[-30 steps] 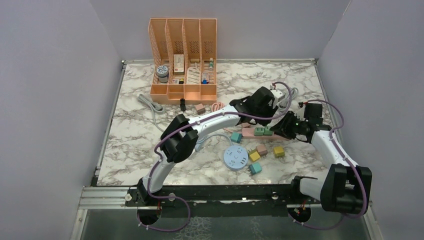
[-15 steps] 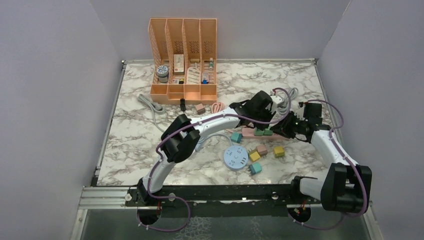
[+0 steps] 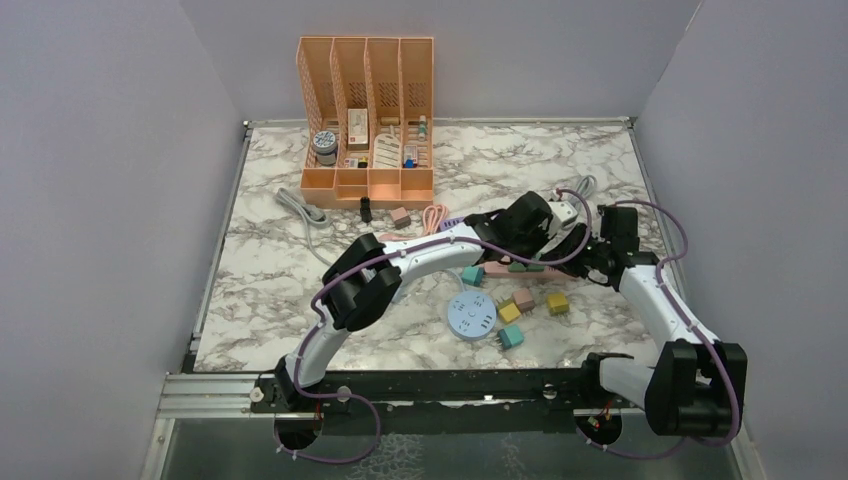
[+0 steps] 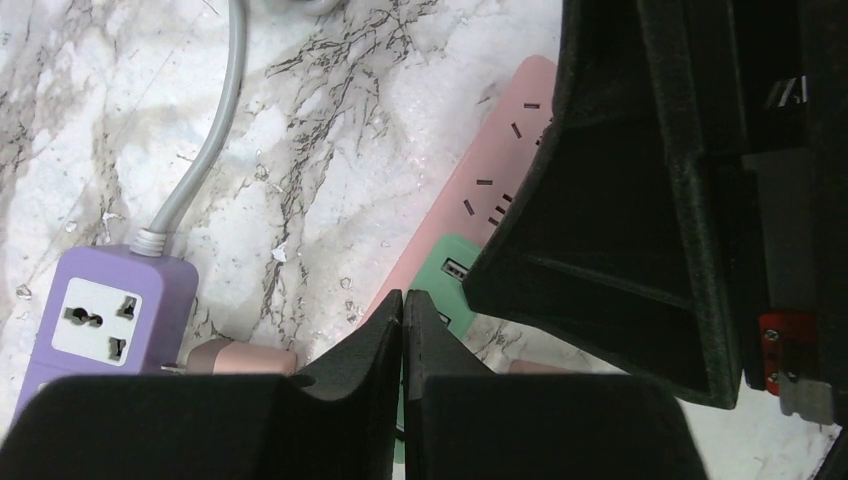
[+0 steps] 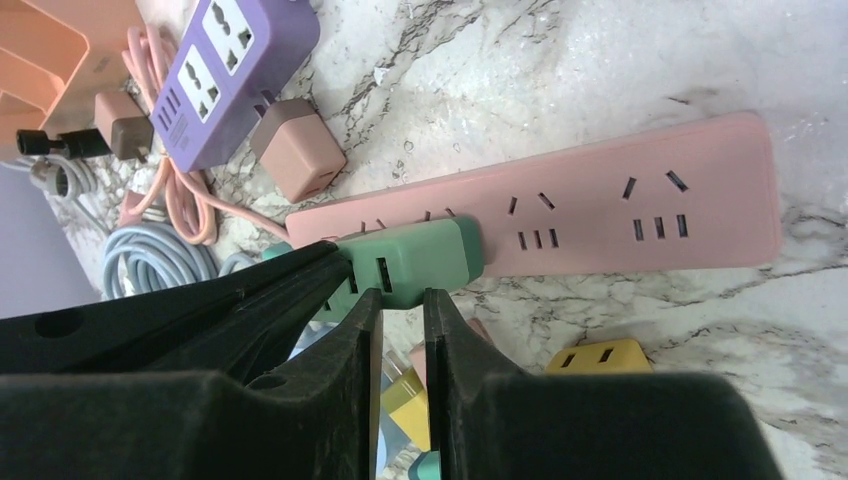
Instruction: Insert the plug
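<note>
**Room.** Plain lavender walls (image 3: 90, 200) close in three sides. A metal rail (image 3: 210, 392) runs along the 6 o'clock edge.

**Surface.** White tabletop (image 3: 270, 290) with grey marble veining and a glossy finish.
- 12 o'clock: orange file organizer (image 3: 367, 110), its compartments holding small items.
- 10 o'clock: grey cable (image 3: 300, 212).
- About 5 o'clock from centre: round blue socket hub (image 3: 471, 318), with loose plug cubes beside it, one of them yellow (image 3: 557, 302).

**Task item.** The green plug (image 5: 410, 260) stands on the face of the pink power strip (image 5: 620, 215). The strip lies at about 3 o'clock from tabletop centre. In the right wrist view the plug sits toward the strip's left end. I cannot tell whether its prongs are fully in.

**Nearby.** A purple power strip (image 5: 235, 75) lies at 11 o'clock from the plug, with a brown adapter (image 5: 300, 150) touching its end.

**Left end effector** (image 4: 403, 300): fingers pressed together with nothing between them, tips just beside the green plug.

**Right end effector** (image 5: 400, 300): fingers drawn together to a thin slit, far narrower than the plug. The tips are at the plug's 6 o'clock edge, not clamped around it.
</note>
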Action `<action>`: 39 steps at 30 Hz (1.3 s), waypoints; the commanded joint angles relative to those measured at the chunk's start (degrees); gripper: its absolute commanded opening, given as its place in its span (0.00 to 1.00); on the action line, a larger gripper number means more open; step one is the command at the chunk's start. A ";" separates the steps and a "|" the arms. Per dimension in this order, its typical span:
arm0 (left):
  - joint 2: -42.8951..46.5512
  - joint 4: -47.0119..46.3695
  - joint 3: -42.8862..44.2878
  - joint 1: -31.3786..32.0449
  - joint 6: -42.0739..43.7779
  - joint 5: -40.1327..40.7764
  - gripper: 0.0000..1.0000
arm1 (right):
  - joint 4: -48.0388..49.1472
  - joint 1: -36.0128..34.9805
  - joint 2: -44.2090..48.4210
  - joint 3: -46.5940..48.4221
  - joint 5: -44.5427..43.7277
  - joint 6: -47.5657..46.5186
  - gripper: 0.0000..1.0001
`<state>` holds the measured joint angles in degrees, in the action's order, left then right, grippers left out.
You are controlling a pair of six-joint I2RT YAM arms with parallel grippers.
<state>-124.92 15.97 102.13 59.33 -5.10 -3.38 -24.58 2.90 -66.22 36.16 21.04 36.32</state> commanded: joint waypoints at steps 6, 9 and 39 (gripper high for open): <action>-2.97 8.71 -5.03 3.57 2.74 -2.94 0.04 | -5.79 -1.14 2.48 -4.37 -12.18 3.86 0.07; -2.87 8.65 -5.58 3.68 3.31 -3.49 0.04 | -5.55 -1.14 2.77 -5.18 -13.91 5.42 0.05; 12.76 8.20 2.19 0.17 -4.69 -1.24 0.45 | -14.28 -1.14 12.69 3.07 -8.92 -1.30 0.37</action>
<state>-120.97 25.89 107.28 60.84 -5.76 -5.76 -34.92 1.72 -55.92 39.44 13.13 37.76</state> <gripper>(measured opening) 0.434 0.359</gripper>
